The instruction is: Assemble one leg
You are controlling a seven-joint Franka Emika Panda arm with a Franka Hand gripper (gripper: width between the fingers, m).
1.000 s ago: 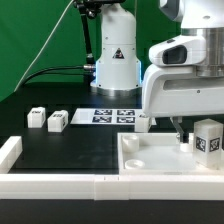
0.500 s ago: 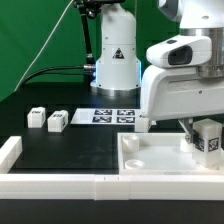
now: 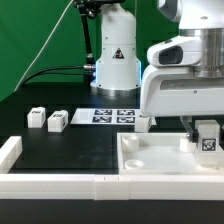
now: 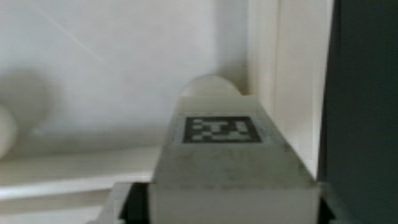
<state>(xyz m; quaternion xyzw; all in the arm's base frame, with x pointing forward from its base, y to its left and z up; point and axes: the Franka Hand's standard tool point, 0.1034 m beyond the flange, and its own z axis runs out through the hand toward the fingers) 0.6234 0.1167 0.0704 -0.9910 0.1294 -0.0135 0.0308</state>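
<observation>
The claw (image 3: 204,124) pinches the leg (image 3: 209,140) over the white panel (image 3: 150,166), at its corner on the exterior view's right. A second ago the leg sat skewed; now it faces squarely.

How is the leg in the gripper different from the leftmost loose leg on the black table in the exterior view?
The held leg is clamped in the gripper; the loose leg lies free, with nothing touching it. The held leg is at a corner of the white panel; the loose leg rests on the black table. Both are small white blocks with black-and-white tags.
</observation>
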